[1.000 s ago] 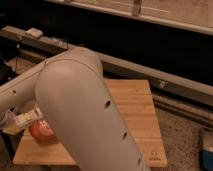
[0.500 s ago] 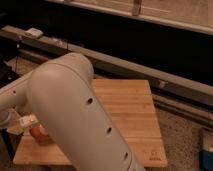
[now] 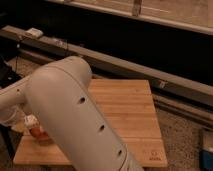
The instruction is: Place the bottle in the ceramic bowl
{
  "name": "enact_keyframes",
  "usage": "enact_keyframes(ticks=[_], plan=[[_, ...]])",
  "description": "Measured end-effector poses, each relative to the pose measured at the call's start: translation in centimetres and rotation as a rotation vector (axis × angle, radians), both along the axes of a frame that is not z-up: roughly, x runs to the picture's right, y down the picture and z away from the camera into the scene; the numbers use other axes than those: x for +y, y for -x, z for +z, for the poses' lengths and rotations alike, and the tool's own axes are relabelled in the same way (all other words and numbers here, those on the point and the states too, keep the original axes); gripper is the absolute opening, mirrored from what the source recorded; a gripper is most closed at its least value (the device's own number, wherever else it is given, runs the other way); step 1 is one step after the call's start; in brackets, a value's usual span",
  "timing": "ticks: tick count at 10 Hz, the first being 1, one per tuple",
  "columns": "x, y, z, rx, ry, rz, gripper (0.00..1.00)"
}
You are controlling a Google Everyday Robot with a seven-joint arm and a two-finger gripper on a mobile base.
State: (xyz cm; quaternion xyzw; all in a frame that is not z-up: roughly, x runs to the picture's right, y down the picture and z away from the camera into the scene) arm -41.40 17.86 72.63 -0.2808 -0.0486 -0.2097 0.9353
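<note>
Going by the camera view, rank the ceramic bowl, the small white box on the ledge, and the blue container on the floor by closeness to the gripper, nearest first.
The gripper sits at the table's left edge, largely hidden by the arm.
1. Ceramic bowl: right beside the gripper.
2. Small white box: on the ledge, upper left.
3. Blue container: on the floor, far right.
</note>
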Motion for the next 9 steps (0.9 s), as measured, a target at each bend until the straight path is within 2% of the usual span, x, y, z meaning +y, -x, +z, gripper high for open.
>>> enact_keyframes(ticks=[1, 9], plan=[[-0.56, -0.59, 0.34, 0.013, -0.004, 0.017, 0.69], [-0.51, -0.53, 0.33, 0.012, -0.004, 0.017, 0.69]])
